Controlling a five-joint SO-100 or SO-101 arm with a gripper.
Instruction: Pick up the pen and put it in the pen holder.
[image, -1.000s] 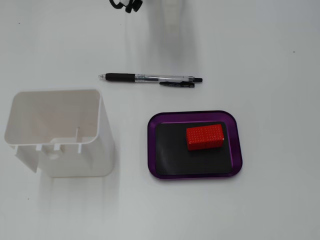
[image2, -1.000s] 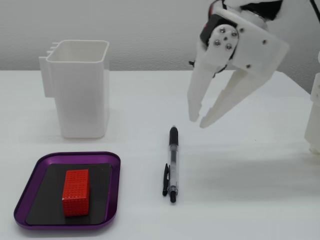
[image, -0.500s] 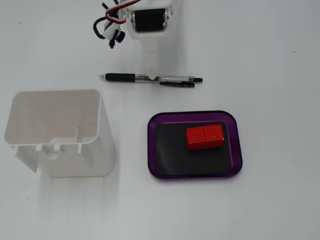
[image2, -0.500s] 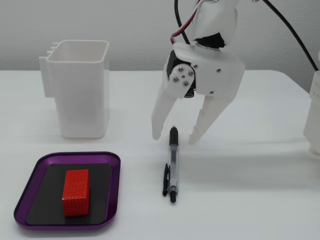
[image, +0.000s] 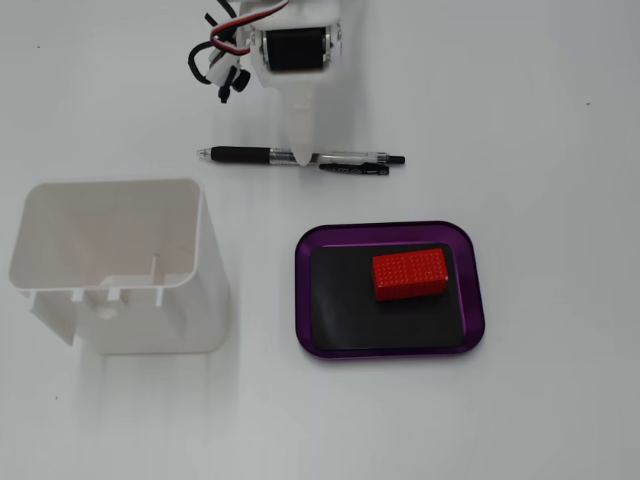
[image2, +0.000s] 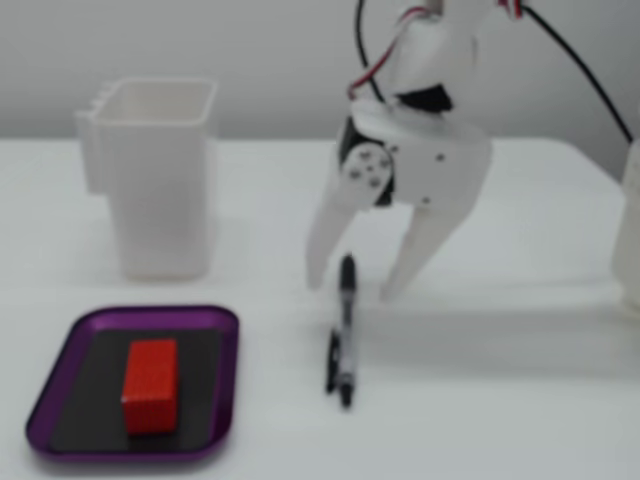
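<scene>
Claw (image2: 350, 288): fingers apart, straddling pen (image2: 344, 330) at frame centre; risk: off-centre closure rolls pen along counter (image2: 520, 380).

In a fixed view the pen (image: 300, 158) lay behind the tray (image: 390, 345), block (image: 410, 273) on it, holder (image: 120, 265) left.

white table (image: 560, 120) carries a pen (image: 300, 157) at twelve o'clock, a white pen holder (image: 120, 265) at nine, a purple tray (image: 390, 290) near centre.
</scene>
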